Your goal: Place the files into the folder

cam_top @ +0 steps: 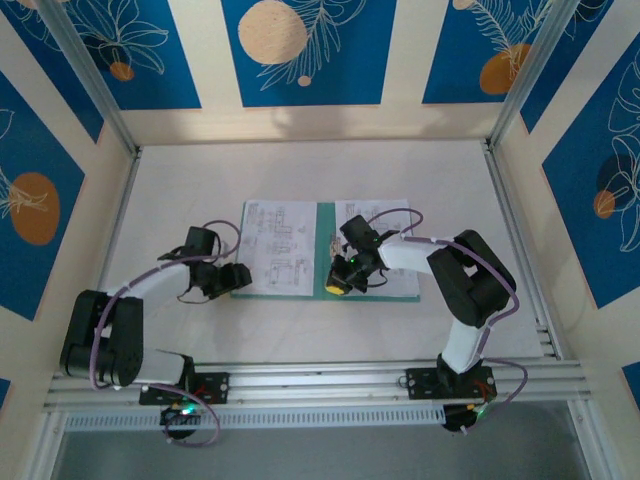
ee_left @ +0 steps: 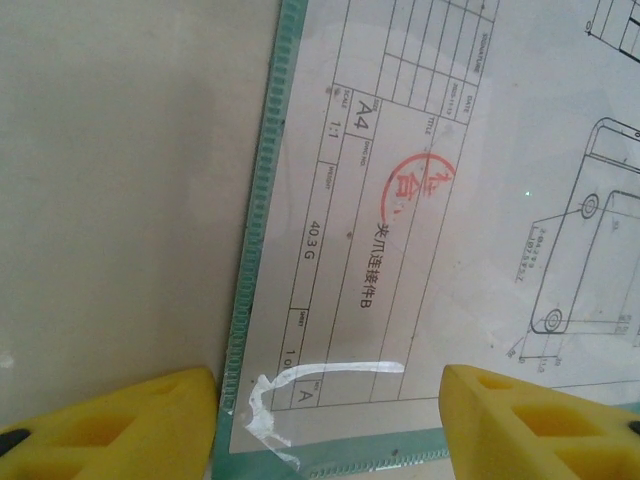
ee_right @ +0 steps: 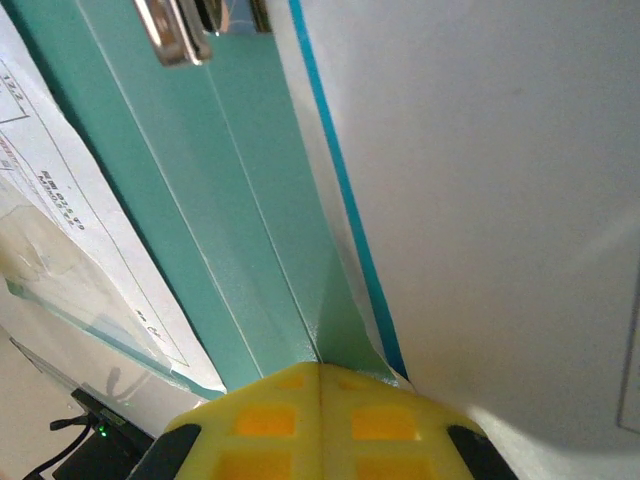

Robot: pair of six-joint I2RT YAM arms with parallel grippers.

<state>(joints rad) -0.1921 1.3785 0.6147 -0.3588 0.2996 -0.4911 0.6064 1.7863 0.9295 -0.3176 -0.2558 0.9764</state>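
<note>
Left hand (cam_top: 232, 279): yellow fingers (ee_left: 130, 420) stand well apart with nothing clamped between them. I log it as open. Right hand (ee_right: 320, 390): both yellow pads are pressed flat together, so closed. I cannot tell whether a sheet edge is nipped at the tips.

Counter (cam_top: 300, 330): pale surface carrying everything. One finger of the left hand hangs over bare counter, the other over paper.

Folder (cam_top: 325, 240): teal, lying opened flat on the counter. It starts at the left hand and reaches past the right hand on its far side. A corner of one leaf sits in the gap between the left hand's fingers, with a ribbed teal edge running away ahead of them. The centre fold runs straight out from the right hand's closed tips.

Files (cam_top: 280, 248): white sheets with black line drawings and tables, lying on both leaves of the folder. The sheet ahead of the left hand has a glossy sheen and shows its title block. To one side of the right hand's tips a white sheet carries a thin blue strip (ee_right: 340, 180) along its edge.

Metal clip (ee_right: 190, 30): shiny, on the teal fold, well ahead of the right hand.

Red stamp (ee_left: 422, 180): round, on the title block, ahead of the left hand and between its fingers.
</note>
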